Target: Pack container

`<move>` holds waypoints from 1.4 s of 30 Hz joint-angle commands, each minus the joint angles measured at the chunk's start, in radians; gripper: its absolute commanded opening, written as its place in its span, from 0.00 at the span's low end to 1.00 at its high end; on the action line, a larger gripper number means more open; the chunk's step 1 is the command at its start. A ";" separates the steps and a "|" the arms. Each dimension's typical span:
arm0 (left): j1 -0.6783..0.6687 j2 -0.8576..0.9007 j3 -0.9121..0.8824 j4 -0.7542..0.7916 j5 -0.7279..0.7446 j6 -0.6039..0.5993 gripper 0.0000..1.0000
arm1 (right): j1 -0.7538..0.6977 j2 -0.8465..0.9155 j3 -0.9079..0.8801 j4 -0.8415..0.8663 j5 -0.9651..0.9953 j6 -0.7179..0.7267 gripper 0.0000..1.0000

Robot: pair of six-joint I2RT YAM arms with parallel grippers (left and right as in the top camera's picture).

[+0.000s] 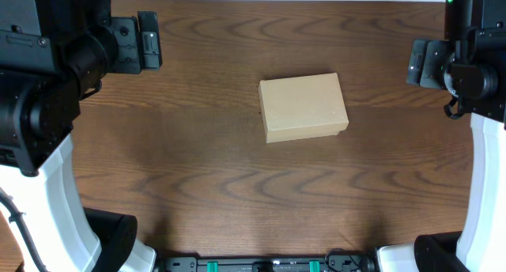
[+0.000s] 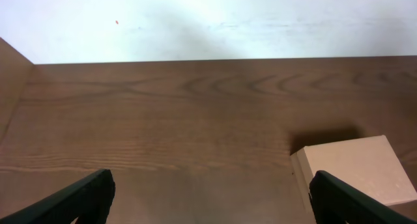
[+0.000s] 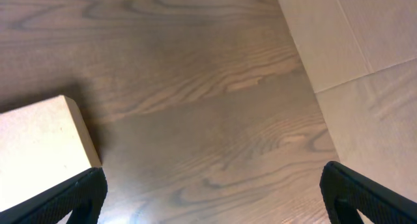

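The container (image 1: 303, 106) is a tan cardboard box with its lid down, lying flat near the middle of the table. It shows at the lower right of the left wrist view (image 2: 355, 168) and at the left edge of the right wrist view (image 3: 39, 146). My left gripper (image 1: 150, 41) hangs at the back left, well away from the box. It is open, with only bare wood between its fingers (image 2: 210, 198). My right gripper (image 1: 419, 62) hangs at the back right, to the right of the box. It is also open and empty (image 3: 212, 191).
The dark wooden table (image 1: 198, 177) carries only the box. A white wall (image 2: 208, 22) runs behind its far edge. A tan cardboard-like surface (image 3: 352, 48) lies past the table's right edge. The arm bases (image 1: 47, 185) stand at both sides.
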 commanded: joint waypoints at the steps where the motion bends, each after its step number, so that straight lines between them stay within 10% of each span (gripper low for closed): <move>1: 0.000 -0.011 0.015 -0.021 -0.018 -0.003 0.95 | -0.003 0.000 0.005 -0.004 0.024 0.001 0.99; 42: 0.000 -0.011 0.015 -0.021 -0.018 -0.003 0.95 | -0.006 -0.121 0.005 0.000 0.065 0.001 0.99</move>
